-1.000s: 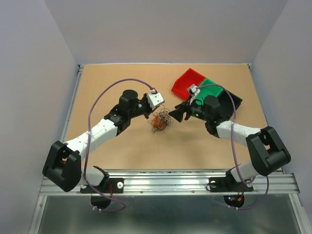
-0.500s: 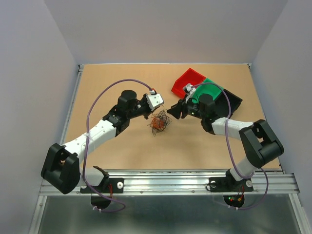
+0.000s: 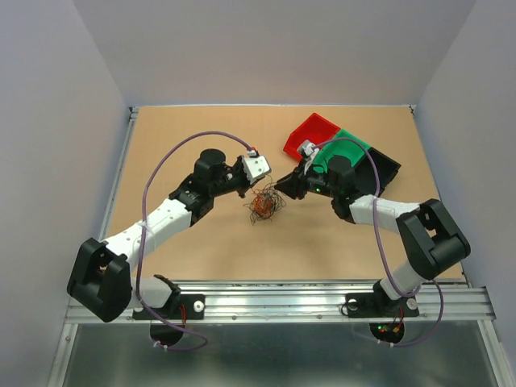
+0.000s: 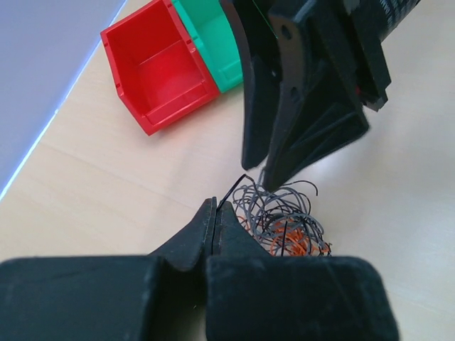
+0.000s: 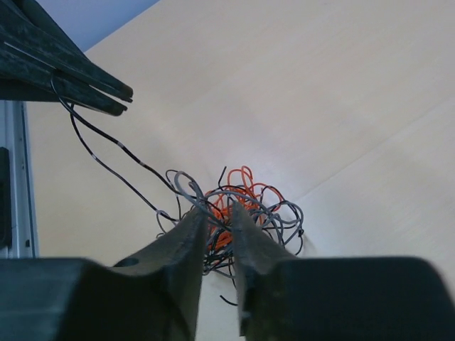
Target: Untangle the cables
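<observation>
The cables [image 3: 264, 203] are one small tangle of thin black, grey and orange wires at the middle of the table, also seen as cables [image 4: 284, 220] and cables [image 5: 249, 202]. My left gripper [image 3: 252, 189] is just left of the tangle and shut on a black strand. That strand runs in a slack curve from the left gripper [image 5: 122, 99] down into the clump. My right gripper [image 5: 219, 213] has come in from the right. Its jaws stand narrowly apart, with loops of the tangle in the gap between them. From the left wrist, the right gripper [image 4: 260, 169] points down at the clump's far edge.
A red bin [image 3: 310, 135], a green bin [image 3: 345, 147] and a black bin [image 3: 389, 167] sit side by side at the back right, behind the right arm. Purple arm cables arch over both arms. The table's raised edge [image 3: 129, 113] borders the left and back.
My right gripper has moved left onto the tangle and its jaws have narrowed. The left gripper has kept its place, still shut on the black strand.
</observation>
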`<action>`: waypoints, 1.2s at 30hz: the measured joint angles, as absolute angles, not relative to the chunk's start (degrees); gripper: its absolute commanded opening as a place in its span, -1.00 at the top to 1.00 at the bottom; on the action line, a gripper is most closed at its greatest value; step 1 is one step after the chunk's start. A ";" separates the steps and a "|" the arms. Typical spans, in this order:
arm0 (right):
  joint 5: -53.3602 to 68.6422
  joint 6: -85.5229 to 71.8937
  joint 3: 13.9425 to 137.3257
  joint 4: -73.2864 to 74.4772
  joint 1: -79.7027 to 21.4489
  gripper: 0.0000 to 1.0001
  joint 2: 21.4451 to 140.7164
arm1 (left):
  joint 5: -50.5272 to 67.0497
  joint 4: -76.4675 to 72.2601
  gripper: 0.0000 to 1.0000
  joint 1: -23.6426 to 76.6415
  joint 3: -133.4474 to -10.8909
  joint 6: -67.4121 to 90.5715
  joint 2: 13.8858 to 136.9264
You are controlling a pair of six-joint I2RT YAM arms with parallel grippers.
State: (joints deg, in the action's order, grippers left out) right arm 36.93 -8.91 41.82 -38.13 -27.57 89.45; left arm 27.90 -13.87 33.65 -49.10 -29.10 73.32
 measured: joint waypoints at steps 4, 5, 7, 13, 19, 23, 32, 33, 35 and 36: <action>37.89 -8.64 41.85 -37.85 -27.94 0.99 90.37 | 27.49 -13.93 1.00 33.65 -49.10 -29.04 72.86; 37.87 -8.64 41.85 -37.95 -28.12 0.99 90.37 | 27.18 -13.93 1.00 33.65 -49.10 -28.91 72.79; 36.27 -9.10 41.85 -37.93 -28.21 0.99 90.26 | 25.74 -14.31 1.00 33.65 -49.08 -28.42 72.75; 17.45 -13.87 41.39 -37.60 -28.32 0.99 85.54 | 16.38 -19.57 1.00 30.89 -46.24 -23.14 71.20; -6.57 -20.01 33.28 -37.74 -28.34 0.99 70.87 | 7.35 -26.63 1.00 13.80 -43.48 -9.58 66.22; -19.75 -22.37 27.77 -36.23 -28.38 0.99 59.48 | 3.77 -30.74 1.00 3.86 -42.94 -0.19 63.00; -35.92 -23.14 21.34 -23.29 -28.42 0.99 27.75 | 2.44 -33.36 1.00 -0.21 -41.60 7.88 61.73; -36.67 -23.09 21.08 -21.87 -28.42 0.99 24.18 | 2.44 -33.34 1.00 -0.80 -41.60 8.29 61.76; -37.82 -22.85 20.93 -18.72 -28.42 0.99 17.93 | 2.42 -33.45 1.00 -1.65 -41.60 9.04 61.76; -38.17 -22.70 20.93 -17.89 -28.42 0.99 16.01 | 2.37 -33.50 1.00 -2.04 -41.60 9.39 61.76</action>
